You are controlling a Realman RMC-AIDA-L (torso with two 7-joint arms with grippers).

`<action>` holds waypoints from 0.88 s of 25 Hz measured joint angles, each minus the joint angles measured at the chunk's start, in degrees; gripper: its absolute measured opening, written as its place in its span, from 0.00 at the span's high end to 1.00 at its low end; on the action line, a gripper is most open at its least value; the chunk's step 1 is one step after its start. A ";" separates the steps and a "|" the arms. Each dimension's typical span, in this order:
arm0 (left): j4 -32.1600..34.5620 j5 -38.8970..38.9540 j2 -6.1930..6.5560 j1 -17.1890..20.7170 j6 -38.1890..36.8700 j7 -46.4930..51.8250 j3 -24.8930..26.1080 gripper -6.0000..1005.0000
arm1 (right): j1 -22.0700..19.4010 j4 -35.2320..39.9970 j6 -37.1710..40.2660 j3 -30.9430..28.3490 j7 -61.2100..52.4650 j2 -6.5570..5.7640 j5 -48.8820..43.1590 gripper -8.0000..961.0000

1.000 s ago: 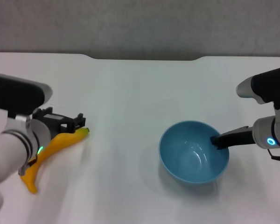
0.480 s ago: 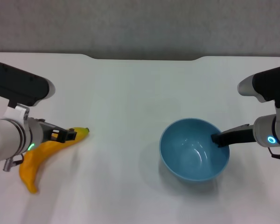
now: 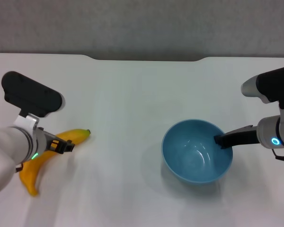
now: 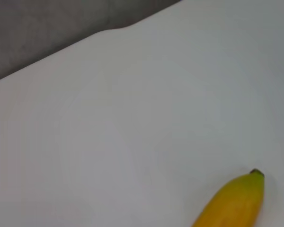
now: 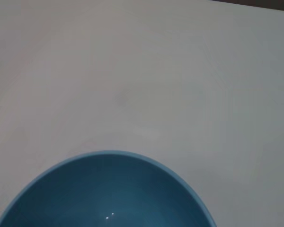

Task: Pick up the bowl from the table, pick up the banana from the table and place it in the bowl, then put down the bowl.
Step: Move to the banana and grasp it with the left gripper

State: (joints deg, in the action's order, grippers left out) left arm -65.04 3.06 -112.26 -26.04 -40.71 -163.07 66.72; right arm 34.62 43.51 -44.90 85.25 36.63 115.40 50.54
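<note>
The light-blue bowl (image 3: 196,152) is at the right of the white table (image 3: 132,94), with a soft shadow under it. My right gripper (image 3: 223,140) is shut on the bowl's right rim, one dark finger (image 3: 219,141) showing inside the rim. The right wrist view shows the bowl's inside (image 5: 104,194). The yellow banana (image 3: 75,136) lies on the table at the left, its stem tip pointing right. My left gripper (image 3: 62,146) is down over the banana's middle and hides part of it. The left wrist view shows only the banana's tip end (image 4: 236,198).
The table's far edge has a shallow dark notch (image 3: 146,58). Bare white tabletop lies between the banana and the bowl.
My left arm has swung in and dropped back along the banana towards its middle. The banana has stayed in place. The bowl and the right gripper have shifted very slightly.
</note>
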 joint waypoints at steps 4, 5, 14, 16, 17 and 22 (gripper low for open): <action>2.26 -2.48 -0.84 -0.47 1.21 0.03 -0.37 0.22 | 0.00 0.00 0.00 0.01 0.34 0.00 0.78 0.95; 2.98 -3.07 -1.08 -0.74 1.42 0.04 -0.36 0.22 | 0.00 0.00 0.00 0.04 0.45 0.00 1.06 0.95; 10.70 -3.80 -2.43 -4.20 3.89 0.07 0.07 0.23 | 0.00 -0.01 -0.01 0.43 0.55 0.00 1.34 0.95; 11.49 -3.80 -2.46 -4.50 4.28 0.07 0.27 0.23 | 0.00 -0.01 0.00 0.48 0.55 0.00 1.33 0.95; 11.72 -3.76 -2.44 -4.57 4.37 0.08 0.39 0.23 | 0.02 -0.01 0.00 0.52 0.55 0.00 1.33 0.95; 12.15 -3.90 -2.53 -4.59 4.94 0.09 1.63 0.23 | 0.06 -0.01 0.12 0.62 0.56 0.00 1.32 0.95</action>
State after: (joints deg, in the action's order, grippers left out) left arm -52.89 -0.84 -114.79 -30.63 -35.77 -162.98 68.36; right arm 34.69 43.50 -44.78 85.87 37.18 115.40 51.86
